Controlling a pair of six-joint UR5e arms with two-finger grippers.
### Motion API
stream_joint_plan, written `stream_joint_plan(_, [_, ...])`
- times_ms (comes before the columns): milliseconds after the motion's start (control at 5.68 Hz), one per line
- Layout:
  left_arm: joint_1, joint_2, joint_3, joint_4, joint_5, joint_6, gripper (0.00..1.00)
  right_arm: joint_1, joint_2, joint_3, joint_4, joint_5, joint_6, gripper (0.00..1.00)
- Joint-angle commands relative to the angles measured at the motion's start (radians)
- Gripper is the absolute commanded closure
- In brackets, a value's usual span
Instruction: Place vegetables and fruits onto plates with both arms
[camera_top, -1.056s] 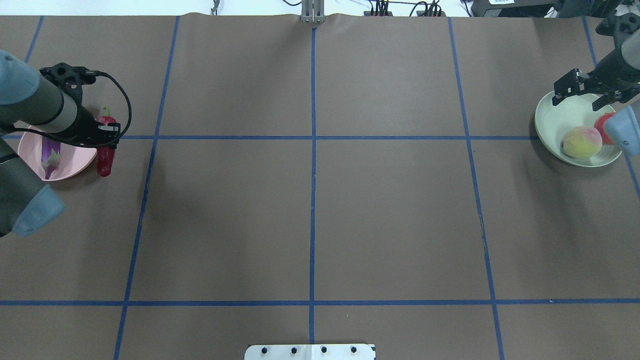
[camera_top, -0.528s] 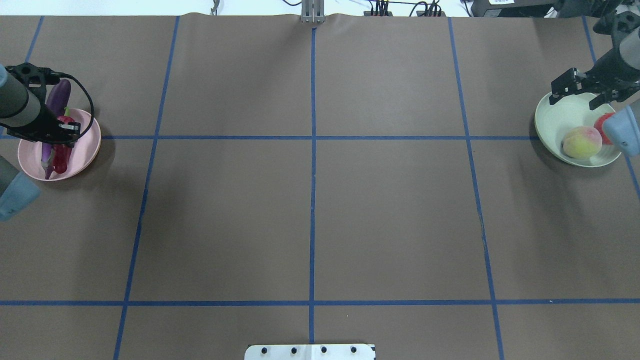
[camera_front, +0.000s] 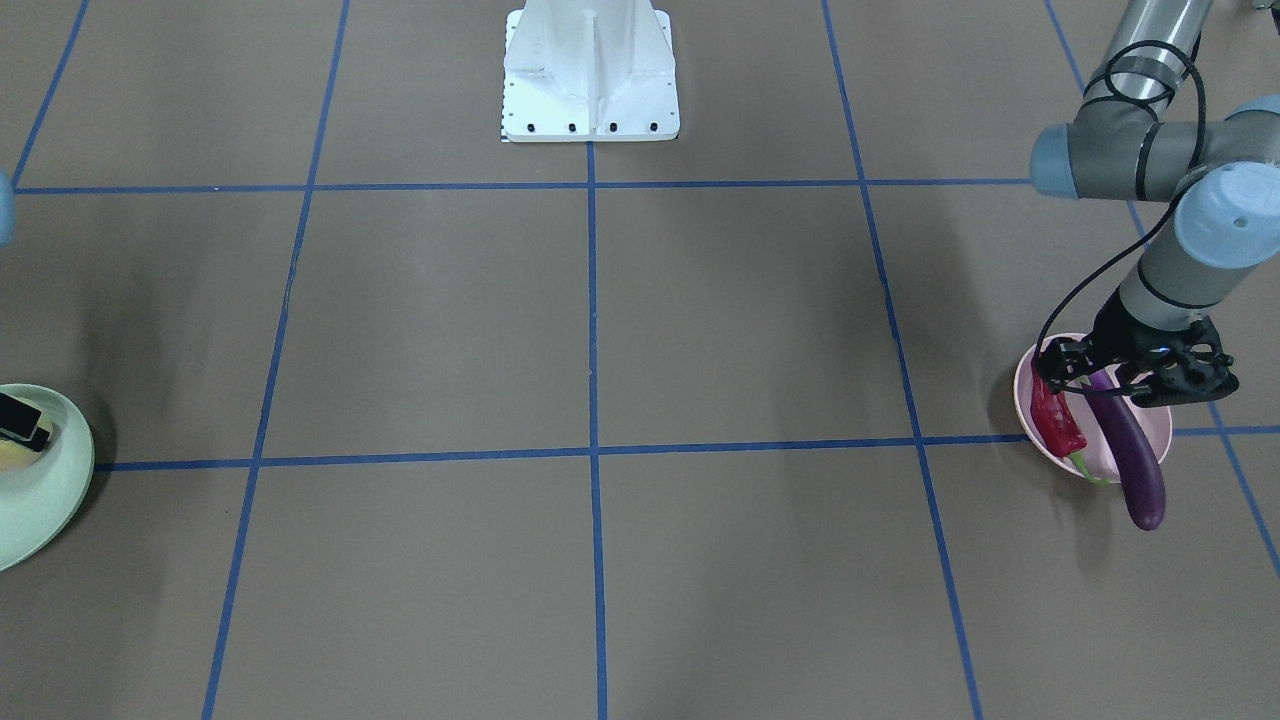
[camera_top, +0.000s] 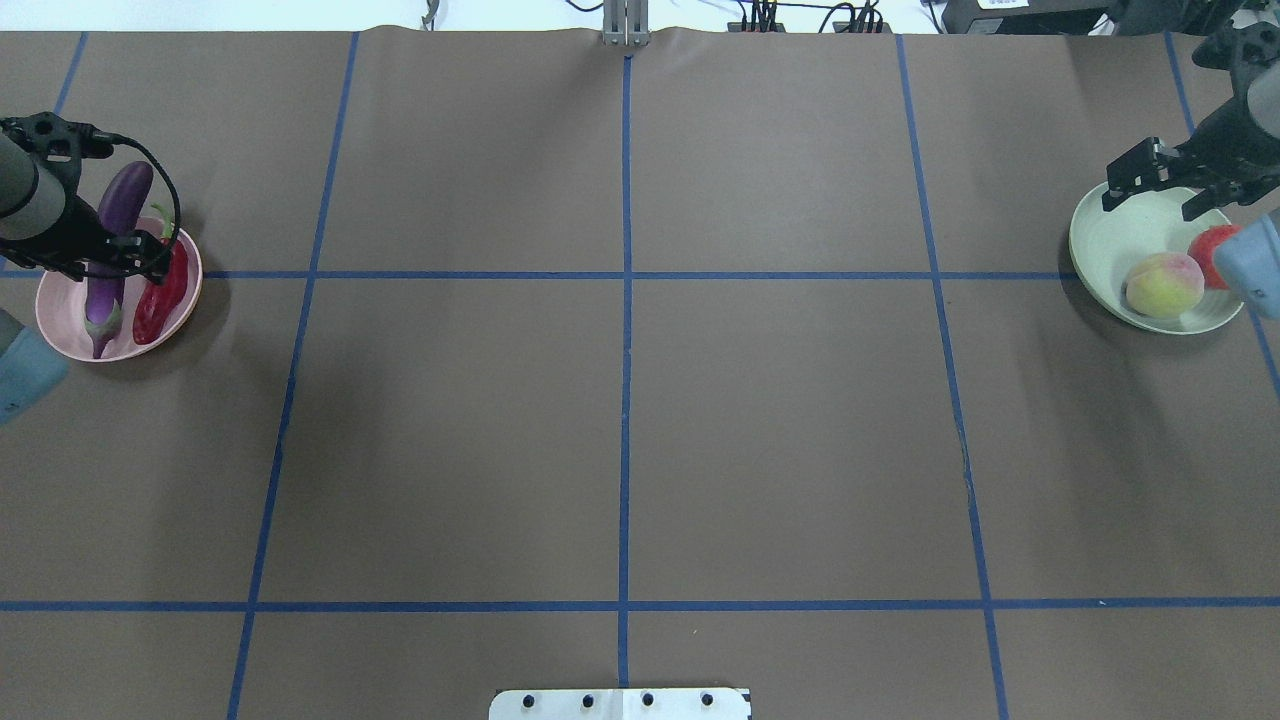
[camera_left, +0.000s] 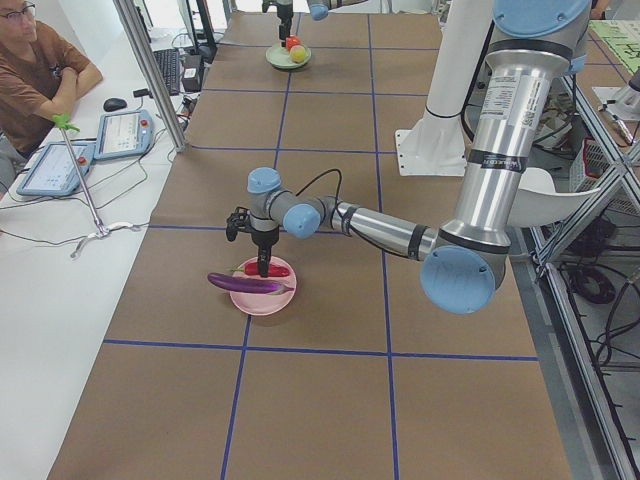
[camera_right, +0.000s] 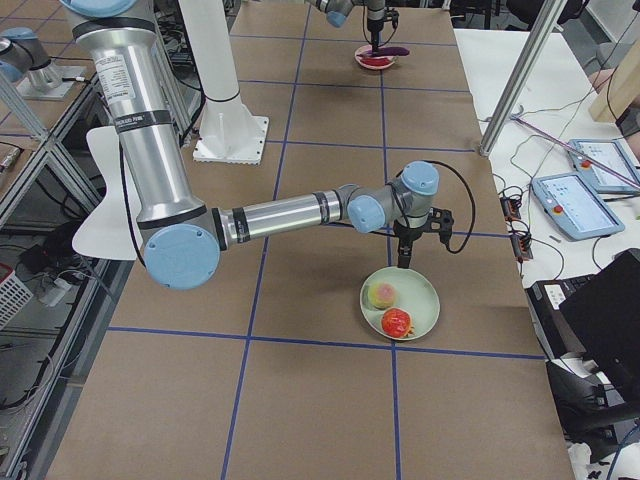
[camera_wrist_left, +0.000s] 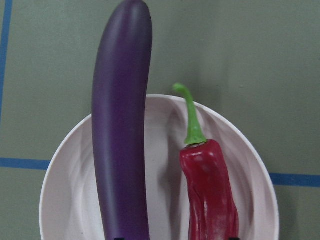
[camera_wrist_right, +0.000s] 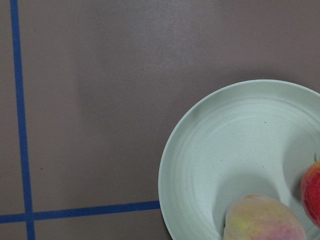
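The purple eggplant (camera_top: 118, 240) and the red chili pepper (camera_top: 160, 298) lie side by side in the pink plate (camera_top: 58, 322) at the table's left end. The eggplant's round end overhangs the far rim. My left gripper (camera_top: 110, 266) is open just above both vegetables and holds nothing. The left wrist view shows the eggplant (camera_wrist_left: 120, 140), the pepper (camera_wrist_left: 207, 190) and the plate (camera_wrist_left: 165, 145). The peach (camera_top: 1164, 285) and the pomegranate (camera_top: 1210, 255) sit in the mint plate (camera_top: 1105, 235). My right gripper (camera_top: 1160, 195) is open and empty over that plate's far rim.
The brown table cover is marked with blue tape lines (camera_top: 626, 300). The white pedestal base (camera_front: 590, 75) stands at the robot's side of the table. An operator (camera_left: 40, 70) sits at a side desk with tablets and cables beyond the table's far side.
My left gripper carried the chili pepper from beside the pink plate to over it and opened; the pepper now lies in the plate next to the eggplant. The right gripper barely moved.
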Motion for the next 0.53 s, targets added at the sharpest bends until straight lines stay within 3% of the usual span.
stream_joint_plan(0, [-0.099, 0.111, -0.132, -0.003, -0.143, 0.157, 0.00, 0.059, -0.069, 0.076, -0.012, 0.009, -0.039, 0.00])
stream_joint_plan(176, [-0.144, 0.124, -0.133, 0.003, -0.194, 0.219, 0.00, 0.127, -0.086, 0.064, -0.025, 0.069, -0.150, 0.00])
stream_joint_plan(352, [-0.185, 0.142, -0.124, 0.006, -0.193, 0.326, 0.00, 0.193, -0.088, 0.088, -0.149, 0.075, -0.276, 0.00])
